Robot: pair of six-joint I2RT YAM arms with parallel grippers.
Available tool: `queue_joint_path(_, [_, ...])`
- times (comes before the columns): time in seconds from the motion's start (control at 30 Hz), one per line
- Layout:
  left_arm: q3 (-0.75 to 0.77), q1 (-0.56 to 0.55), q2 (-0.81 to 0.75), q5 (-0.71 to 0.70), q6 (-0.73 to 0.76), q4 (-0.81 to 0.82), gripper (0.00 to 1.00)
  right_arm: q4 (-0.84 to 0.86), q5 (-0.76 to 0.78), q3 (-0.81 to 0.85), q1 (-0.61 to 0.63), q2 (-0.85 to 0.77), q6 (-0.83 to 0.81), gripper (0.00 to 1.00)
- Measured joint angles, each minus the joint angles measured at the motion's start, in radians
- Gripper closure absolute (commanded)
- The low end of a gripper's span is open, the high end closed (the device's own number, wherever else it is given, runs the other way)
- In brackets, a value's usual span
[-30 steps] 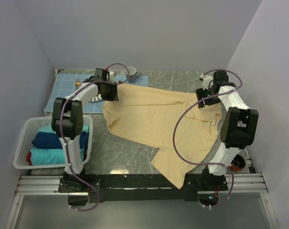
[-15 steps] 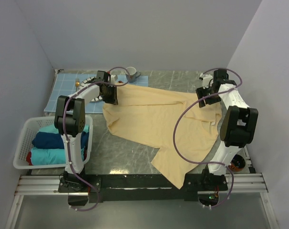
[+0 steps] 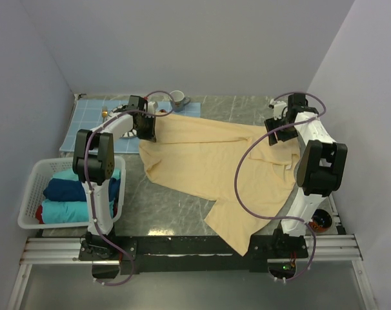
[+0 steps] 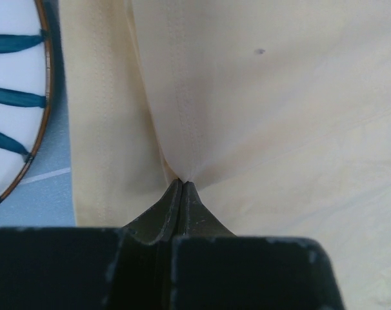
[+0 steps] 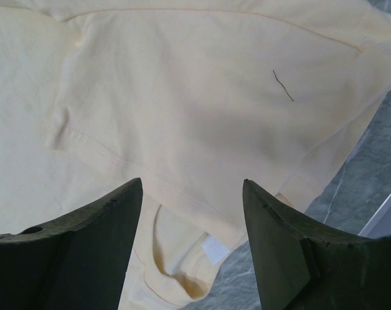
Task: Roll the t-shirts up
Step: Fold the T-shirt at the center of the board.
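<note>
My left gripper point(image 4: 181, 188) was clamped on a fold of the pale yellow t-shirt point(image 3: 202, 158) at the cloth's ten o'clock corner, fingertips together and fabric puckering from them. My right gripper point(image 5: 192, 194) hung over the shirt's two o'clock edge, its jaws wide apart and holding nothing. The shirt lay spread across the table point(image 3: 170, 206). The teal and navy t-shirts point(image 3: 70, 190) sat in the white basket point(image 3: 29, 197) at eight o'clock.

The pale yellow t-shirt point(image 3: 202, 158) lies over a grey marbled table point(image 3: 163, 206); teal and navy t-shirts point(image 3: 66, 189) fill a white basket point(image 3: 29, 194). The placemat point(image 3: 89, 116) is light blue with a grid pattern, and the plate point(image 4: 11, 77) is white with teal stripes and a brown rim.
</note>
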Motion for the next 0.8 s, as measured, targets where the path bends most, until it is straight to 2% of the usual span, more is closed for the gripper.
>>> queue_joint_path(0.43, [0.14, 0.032, -0.001, 0.0, 0.144, -0.106, 0.99, 0.004, -0.001, -0.007, 0.0, 0.0, -0.005, 0.3])
queue_joint_path(0.8, [0.286, 0.032, 0.003, 0.002, 0.217, -0.207, 0.99, -0.027, -0.002, -0.137, -0.04, -0.03, -0.137, 0.32])
